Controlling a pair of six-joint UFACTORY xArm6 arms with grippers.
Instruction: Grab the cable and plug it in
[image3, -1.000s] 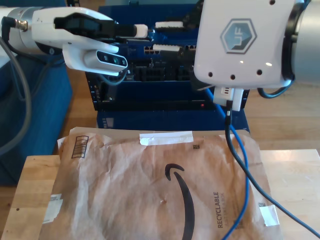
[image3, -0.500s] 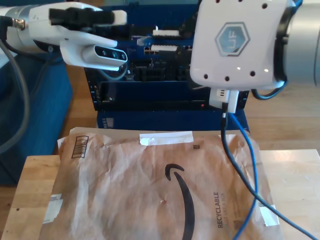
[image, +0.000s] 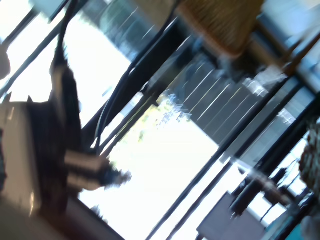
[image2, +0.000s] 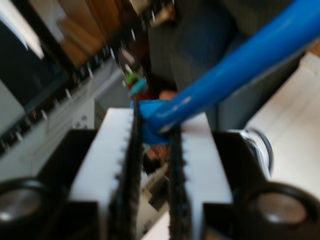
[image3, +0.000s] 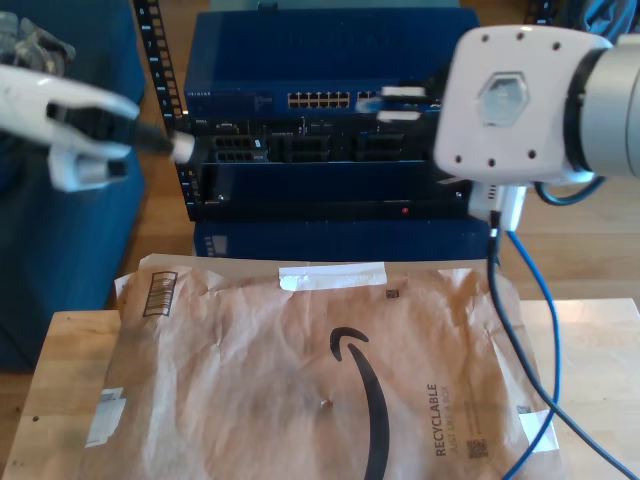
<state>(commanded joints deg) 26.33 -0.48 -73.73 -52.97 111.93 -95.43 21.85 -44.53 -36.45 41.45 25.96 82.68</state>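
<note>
First wrist view smeared by blur, cable (image2: 235, 75) cut off by second wrist view's edge, its plug hidden between my second gripper's (image2: 152, 165) pads.

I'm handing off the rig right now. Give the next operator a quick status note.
My second gripper is shut on the cable, up at the blue network rack on the exterior view's right.
My first gripper: its view is blurred, but it's open.
The cable hangs down over the paper mailer.
Done: cable grabbed. Left: seat the plug in a port; I can't confirm it's in.
</note>
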